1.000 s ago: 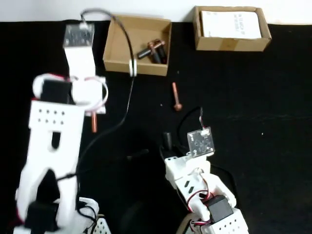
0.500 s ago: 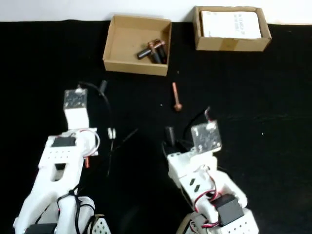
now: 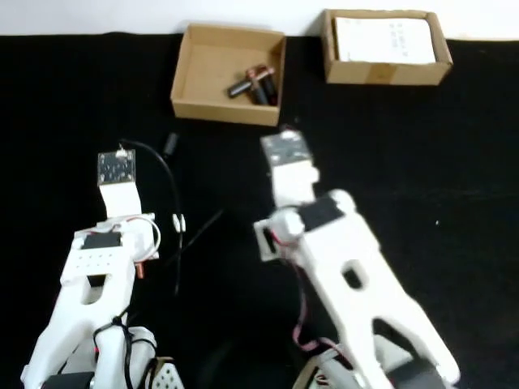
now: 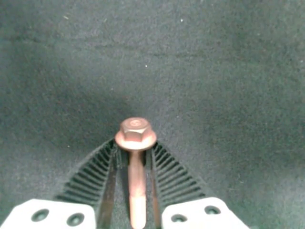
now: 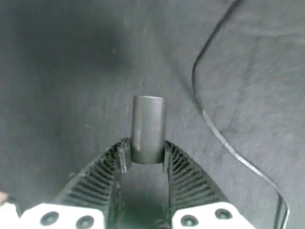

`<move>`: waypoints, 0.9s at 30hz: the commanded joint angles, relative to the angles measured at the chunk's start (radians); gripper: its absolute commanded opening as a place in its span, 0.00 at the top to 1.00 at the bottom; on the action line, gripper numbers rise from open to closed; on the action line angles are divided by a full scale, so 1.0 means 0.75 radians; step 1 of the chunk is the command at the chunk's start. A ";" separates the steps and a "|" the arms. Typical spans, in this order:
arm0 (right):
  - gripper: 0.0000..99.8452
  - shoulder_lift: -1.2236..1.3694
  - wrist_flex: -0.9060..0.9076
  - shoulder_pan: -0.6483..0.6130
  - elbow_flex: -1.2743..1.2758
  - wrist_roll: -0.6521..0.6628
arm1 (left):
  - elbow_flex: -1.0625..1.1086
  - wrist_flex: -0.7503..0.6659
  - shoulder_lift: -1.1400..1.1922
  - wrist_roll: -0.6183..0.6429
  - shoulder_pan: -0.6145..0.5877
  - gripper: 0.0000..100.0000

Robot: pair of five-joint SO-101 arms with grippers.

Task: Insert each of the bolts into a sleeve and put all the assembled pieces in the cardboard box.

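A copper bolt (image 4: 136, 143) with a hex head stands pinched between the ribbed fingers of my left gripper (image 4: 136, 145), which is shut on its shank above bare black cloth. From above, the bolt's tip (image 3: 139, 268) peeks out beside the left arm at the near left. My right gripper (image 5: 145, 150) is shut on a dark cylindrical sleeve (image 5: 148, 126) that sticks out past its fingertips. The right arm (image 3: 340, 259) stretches over the table's middle. The cardboard box (image 3: 203, 73) at the back holds dark sleeves with copper bolts in them (image 3: 253, 83).
A second cardboard box (image 3: 385, 69) with white paper in it sits at the back right. A thin black cable (image 3: 174, 194) trails across the black table between the arms and also runs near the sleeve (image 5: 224, 138).
The left arm drew back from the box towards the near edge, keeping the bolt. The right arm swung forward over the table's middle with the sleeve, covering the loose bolt that lay there.
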 commanded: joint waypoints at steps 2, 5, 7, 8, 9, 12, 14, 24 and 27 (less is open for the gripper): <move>0.99 0.257 -0.054 -0.021 -0.091 -0.006 | -0.005 -0.016 -0.034 -0.004 -0.009 0.99; 0.99 0.388 -0.154 -0.026 -0.087 -0.006 | -0.005 -0.016 -0.034 -0.004 -0.009 0.99; 0.99 0.457 -0.212 -0.028 -0.087 -0.006 | -0.005 -0.016 -0.034 -0.004 -0.009 0.99; 0.99 0.490 -0.238 -0.028 -0.087 -0.006 | -0.005 -0.016 -0.034 -0.004 -0.009 0.99; 0.99 0.519 -0.263 -0.028 -0.087 -0.006 | -0.005 -0.016 -0.034 -0.004 -0.009 0.99; 0.99 0.611 -0.318 -0.028 -0.085 -0.006 | -0.005 -0.016 -0.034 -0.004 -0.009 0.99; 0.99 0.676 -0.339 -0.028 -0.085 -0.006 | -0.005 -0.016 -0.034 -0.004 -0.009 0.99; 0.80 0.842 -0.339 -0.030 -0.087 -0.006 | -0.005 -0.018 -0.034 -0.004 -0.009 0.99; 0.80 0.842 -0.337 -0.024 -0.095 -0.006 | -0.005 -0.018 -0.034 -0.004 -0.009 0.99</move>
